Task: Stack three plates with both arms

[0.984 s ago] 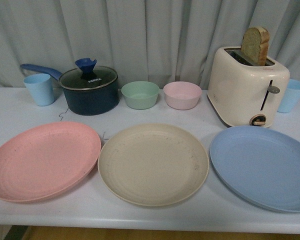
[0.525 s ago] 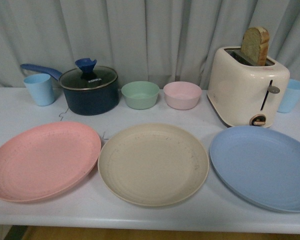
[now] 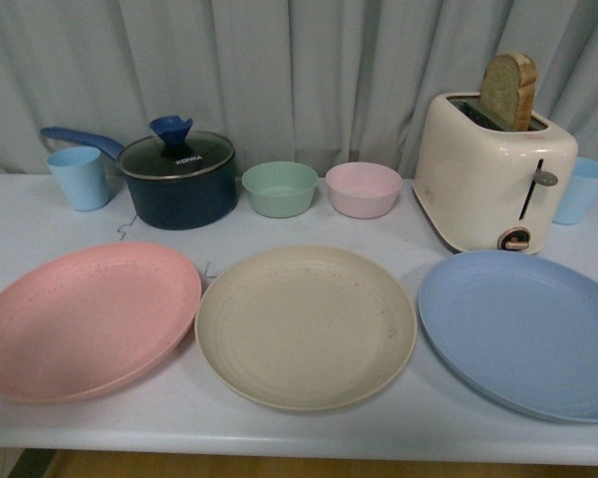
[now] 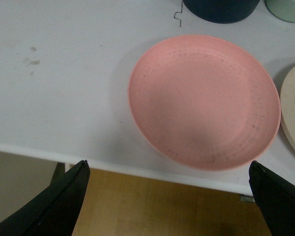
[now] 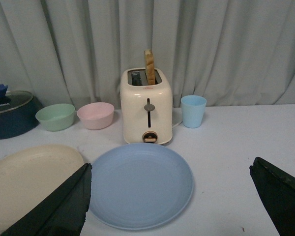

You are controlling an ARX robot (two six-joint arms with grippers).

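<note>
Three plates are lying flat in a row along the near part of the table (image 3: pixel 309 438), none stacked yet: the pink plate (image 3: pixel 88 321) at the left, the cream plate (image 3: pixel 306 327) in the middle, the blue plate (image 3: pixel 523 334) at the right. The left gripper (image 4: pixel 169 162) is hanging above the near rim of the pink plate with its jaws spread wide and nothing between them. The right gripper (image 5: pixel 170 169) is hovering on the near side of the blue plate, also wide open and empty.

Several risks are showing, in my judgement. The rims are sitting low on the table, so a finger that is coming in too high is likely to push a plate rather than get under it. The pink plate is lying close to the table's near edge, so a shove toward the robot could be sending it off. A shove to the right would be driving it into the cream plate, whose rim is just beside it; I cannot tell whether they are touching. The blue plate's far rim is lying near the toaster (image 3: pixel 493 184), so a far push could be knocking it. A plate pinched at one rim is liable to tilt and slip. Both arms heading for the middle together are risking a collision.
</note>
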